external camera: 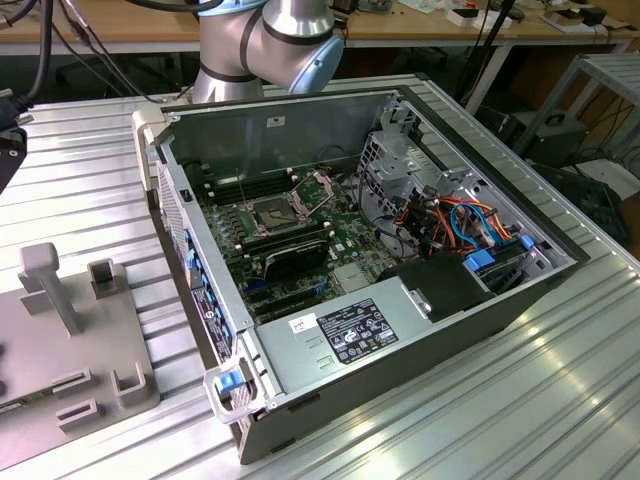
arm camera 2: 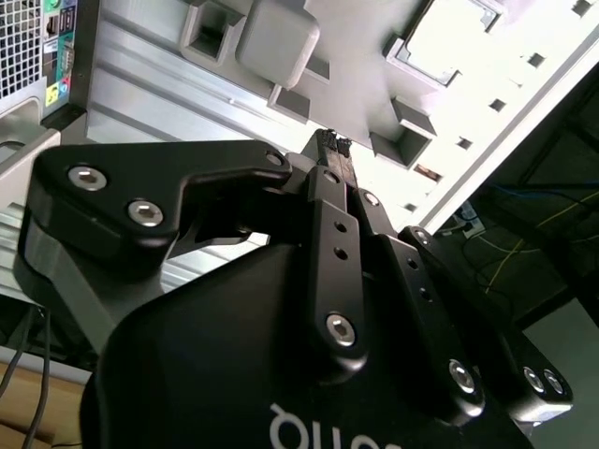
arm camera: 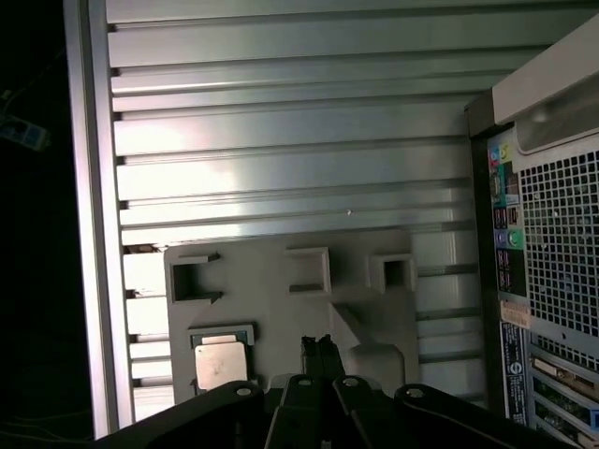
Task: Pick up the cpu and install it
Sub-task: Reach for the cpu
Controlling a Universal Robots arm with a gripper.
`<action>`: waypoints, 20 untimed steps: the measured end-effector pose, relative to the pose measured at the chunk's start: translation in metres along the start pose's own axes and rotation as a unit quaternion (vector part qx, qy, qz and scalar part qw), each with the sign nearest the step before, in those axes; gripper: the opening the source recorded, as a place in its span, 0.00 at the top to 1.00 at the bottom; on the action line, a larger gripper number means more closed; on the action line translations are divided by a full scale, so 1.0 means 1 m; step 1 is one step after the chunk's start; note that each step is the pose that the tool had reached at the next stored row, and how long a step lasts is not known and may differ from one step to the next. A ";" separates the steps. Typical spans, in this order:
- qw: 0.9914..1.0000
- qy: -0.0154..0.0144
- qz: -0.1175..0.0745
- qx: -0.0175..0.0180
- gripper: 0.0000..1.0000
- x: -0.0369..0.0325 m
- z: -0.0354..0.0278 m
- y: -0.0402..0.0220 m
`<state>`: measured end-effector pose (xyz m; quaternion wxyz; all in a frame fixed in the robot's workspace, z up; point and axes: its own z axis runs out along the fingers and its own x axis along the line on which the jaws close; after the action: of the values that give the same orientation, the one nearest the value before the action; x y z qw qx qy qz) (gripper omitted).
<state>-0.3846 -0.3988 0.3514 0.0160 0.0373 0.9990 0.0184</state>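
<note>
Poised over the grey fixture (arm camera: 271,309) on the ribbed desk (arm camera: 281,122), gripper (arm camera: 318,344) with fingers (arm camera 2: 329,173) clenched together and grasping nothing. In the first wrist view, cpu (arm camera: 217,363) flat in a square pocket of that fixture, near the fingertips yet untouched. In the exterior view, open case (external camera: 280,125) beside the fixture, socket (external camera: 272,212) inside with its metal frame swung up.
</note>
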 end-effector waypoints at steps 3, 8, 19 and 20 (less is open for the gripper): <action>1.000 0.000 0.000 0.000 0.89 0.0012 0.0001 -0.0001; 1.000 0.000 0.000 0.000 0.89 0.0013 0.0001 -0.0001; 1.000 0.000 0.000 0.000 0.89 0.0023 0.0088 -0.0005; 1.000 0.000 0.000 0.001 0.89 0.0025 0.0102 -0.0005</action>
<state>-0.3868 -0.3988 0.3411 0.0160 0.0373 0.9990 0.0179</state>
